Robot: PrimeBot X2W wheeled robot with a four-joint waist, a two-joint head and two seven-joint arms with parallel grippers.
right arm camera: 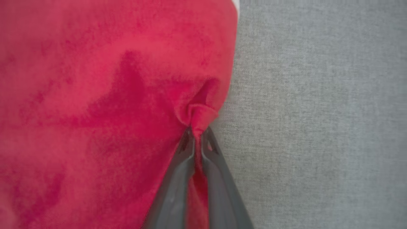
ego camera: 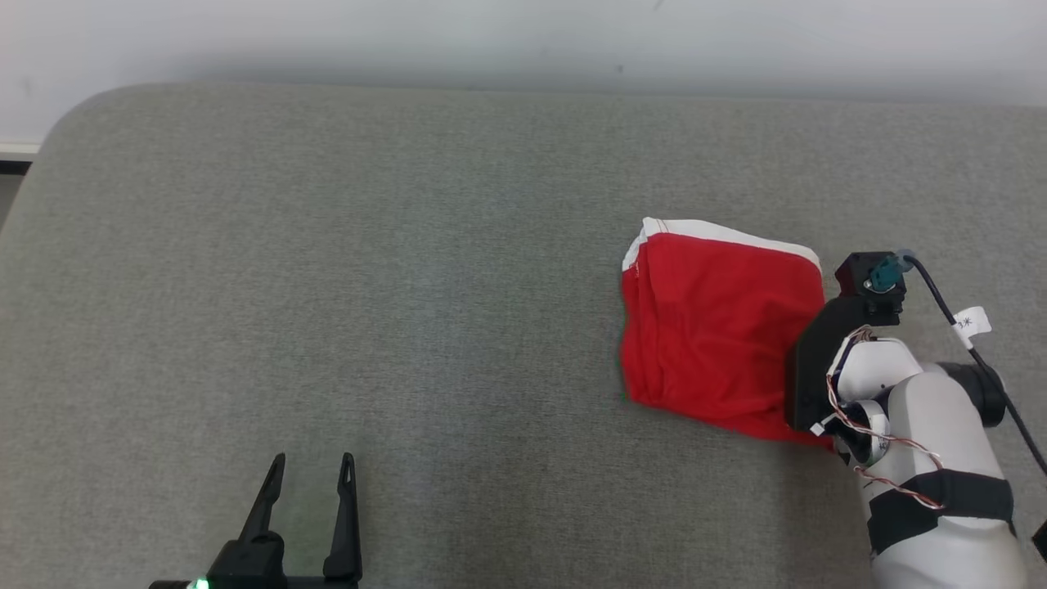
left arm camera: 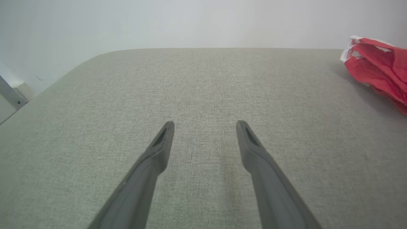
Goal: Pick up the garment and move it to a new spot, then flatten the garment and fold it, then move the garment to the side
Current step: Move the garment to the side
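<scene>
— Where the right claw (right arm camera: 197, 132) comes to its tips, what sits between them?

— A pinch of the red garment (right arm camera: 95, 95). The two dark fingers are clamped together on a small puckered fold at the cloth's edge, and red shows down the slit between them.

— Which edge is that?

— In the head view it is the garment's right side, low down, where the black wrist mount (ego camera: 818, 360) lies over it. The fingers themselves are hidden beneath that mount.

— And the garment as a whole?

— It lies on the right half of the grey padded surface (ego camera: 409, 286), folded into a rough rectangle with a white band along its far edge. The left wrist view shows stacked layers at its left end.

— What is behind the mount?

— The white forearm (ego camera: 941, 458) comes in from the lower right corner, wrapped by a dark strap. A black cable (ego camera: 941, 303) with a white tag runs beside it.

— And the left claw (ego camera: 313, 462)?

— It is at the bottom of the head view, left of centre. Its fingers are spread apart over bare grey fabric, well apart from the garment.

— Farther out?

— A pale wall (ego camera: 491, 41) runs behind the surface's far edge, which rounds off at the far left corner.
</scene>
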